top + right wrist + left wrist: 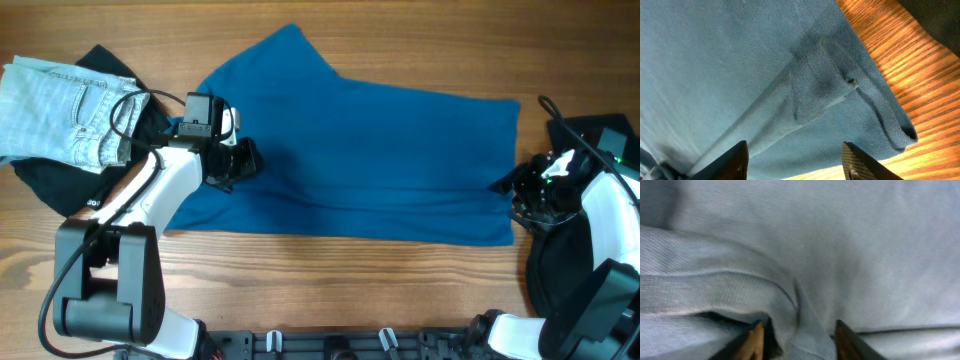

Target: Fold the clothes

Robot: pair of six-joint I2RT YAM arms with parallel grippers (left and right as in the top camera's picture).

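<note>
left tool (799, 330) ajar astride a shirt (380, 150) fold, right tool (794, 152) half-open over its hem edge

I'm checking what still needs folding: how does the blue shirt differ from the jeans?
The blue shirt is deep blue; the jeans are pale, faded denim. The shirt lies spread wide across the middle, while the jeans sit in a compact bundle at the far left. The shirt rests directly on the wooden table; the jeans lie atop a black garment. Both are soft clothing.
</note>
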